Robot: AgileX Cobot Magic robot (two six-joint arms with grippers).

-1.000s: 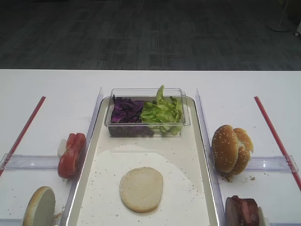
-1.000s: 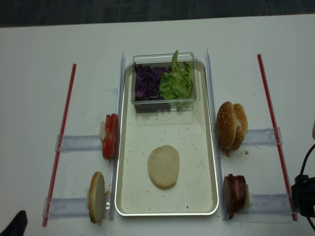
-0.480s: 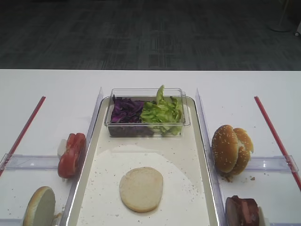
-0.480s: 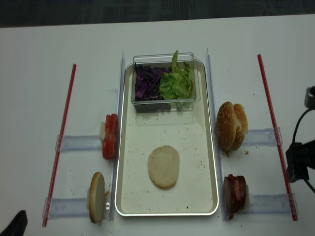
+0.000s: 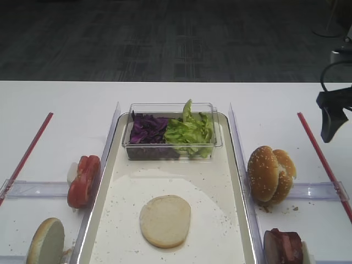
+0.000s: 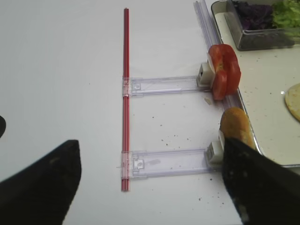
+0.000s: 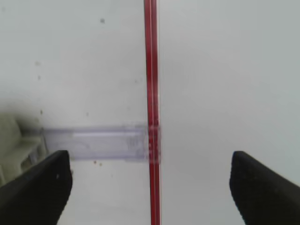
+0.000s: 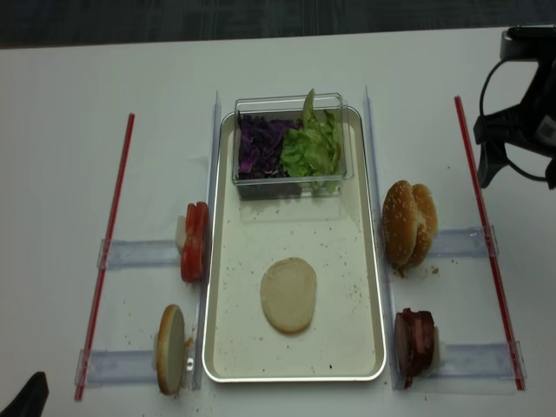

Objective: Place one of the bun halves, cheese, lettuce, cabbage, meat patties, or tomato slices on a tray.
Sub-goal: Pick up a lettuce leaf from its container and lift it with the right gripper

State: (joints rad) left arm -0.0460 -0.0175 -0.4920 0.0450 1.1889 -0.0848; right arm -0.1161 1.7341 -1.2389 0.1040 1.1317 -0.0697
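Note:
A pale bun half (image 5: 165,220) (image 8: 288,294) lies flat on the tray (image 5: 181,175) (image 8: 295,233). Lettuce (image 5: 190,132) (image 8: 311,148) and cabbage (image 5: 147,129) (image 8: 257,146) fill a tub at the tray's far end. Tomato slices (image 5: 83,180) (image 6: 224,70) and another bun half (image 5: 45,242) (image 6: 236,129) stand left of the tray. Sesame bun halves (image 5: 270,173) (image 8: 408,221) and meat patties (image 5: 283,246) (image 8: 414,340) stand right of it. No cheese shows. My right gripper (image 8: 519,163) (image 7: 150,190) hangs open and empty over the right red strip (image 7: 151,84). My left gripper (image 6: 150,187) is open and empty, left of the near bun half.
The clear tub (image 5: 217,140) sits inside the tray. Clear holders (image 8: 139,254) (image 8: 460,241) (image 7: 93,143) carry the food beside the tray. Red strips (image 8: 109,248) (image 8: 485,234) run along both sides of the white table.
My right gripper has travelled from the near right edge toward the far right, now above the far end of the red strip. The food and the left gripper have not moved.

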